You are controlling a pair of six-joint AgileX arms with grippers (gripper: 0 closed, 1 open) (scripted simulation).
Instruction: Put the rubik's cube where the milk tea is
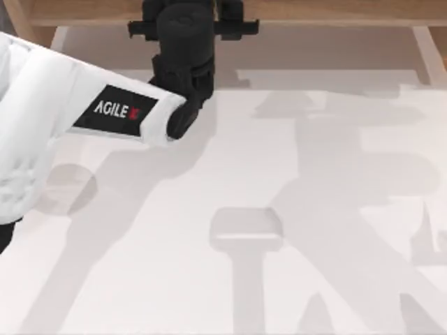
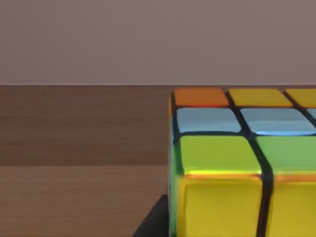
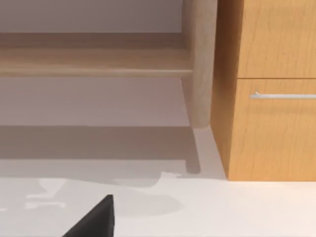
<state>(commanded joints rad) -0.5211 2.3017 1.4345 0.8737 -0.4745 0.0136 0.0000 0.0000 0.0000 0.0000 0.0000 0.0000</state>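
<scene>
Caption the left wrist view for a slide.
Close-up of the rubik's cube, showing orange, yellow, blue and green stickers, with brown wood behind it.

Bright, even light with soft grey shadows

Broad arm shadows fall across the pale table [image 1: 209, 293] in the top view. The rubik's cube [image 2: 232, 163] shows a bright glint along one sticker edge and looks slightly soft up close.
</scene>
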